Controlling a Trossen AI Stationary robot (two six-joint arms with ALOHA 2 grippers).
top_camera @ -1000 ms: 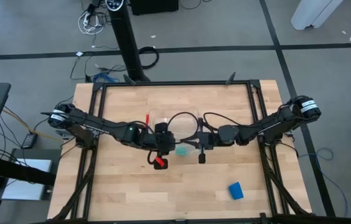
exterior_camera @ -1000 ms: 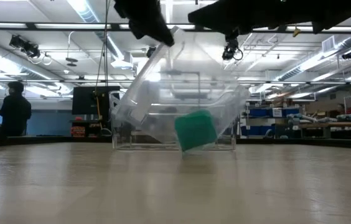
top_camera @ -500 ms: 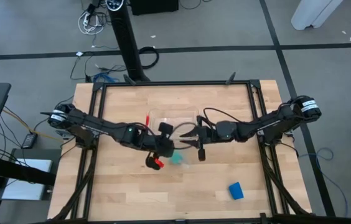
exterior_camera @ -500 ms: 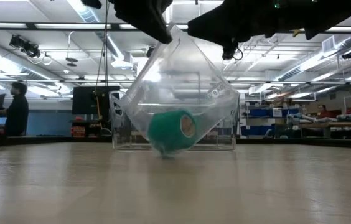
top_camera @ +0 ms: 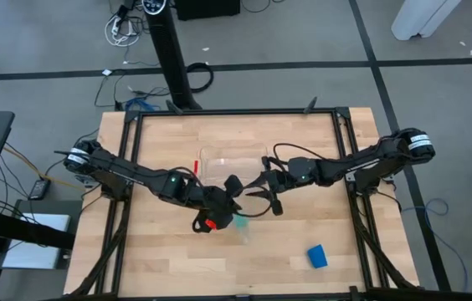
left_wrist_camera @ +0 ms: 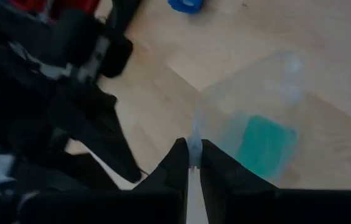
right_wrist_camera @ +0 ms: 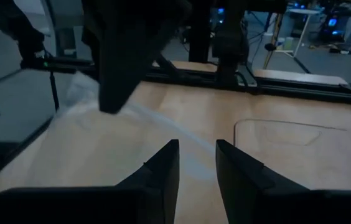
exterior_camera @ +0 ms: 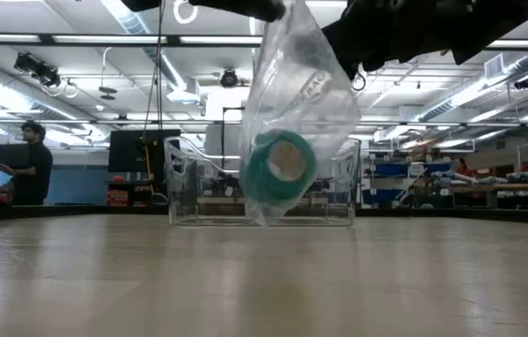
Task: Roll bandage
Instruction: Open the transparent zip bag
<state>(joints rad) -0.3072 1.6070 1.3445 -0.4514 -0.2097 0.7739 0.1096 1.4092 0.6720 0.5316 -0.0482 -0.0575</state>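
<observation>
A clear plastic bag (exterior_camera: 297, 103) with a teal-green roll (exterior_camera: 279, 168) in its bottom hangs over the middle of the table. The roll also shows in the high view (top_camera: 240, 222) and the left wrist view (left_wrist_camera: 264, 140). My left gripper (top_camera: 234, 203) is shut on the bag's top. My right gripper (right_wrist_camera: 195, 163) is open just to the right of the bag and points at it; the bag's film (right_wrist_camera: 163, 127) runs past its fingertips, and I cannot tell if they touch. The blue bandage (top_camera: 316, 256), a small compact piece, lies on the table near the front right. My left gripper pinches a thin edge of the clear bag (left_wrist_camera: 193, 138) between its two fingertips, at the bag's top. The fingers slant down toward the table's near right. The bag hangs below them, drawn narrow, with the teal-green roll in its lowest part.
A clear plastic tray (top_camera: 232, 160) stands on the table just behind the two grippers, and shows behind the bag in the low view (exterior_camera: 184, 183). Bare wood lies in front of the bag and to the left. A person stands far off in the room.
The bag was spread broad and tilted between the two arms; it now hangs narrow from my left gripper, which has gone a little toward the table's right and near edges and turned. The teal-green roll has tumbled in the bag and now shows its round end.
</observation>
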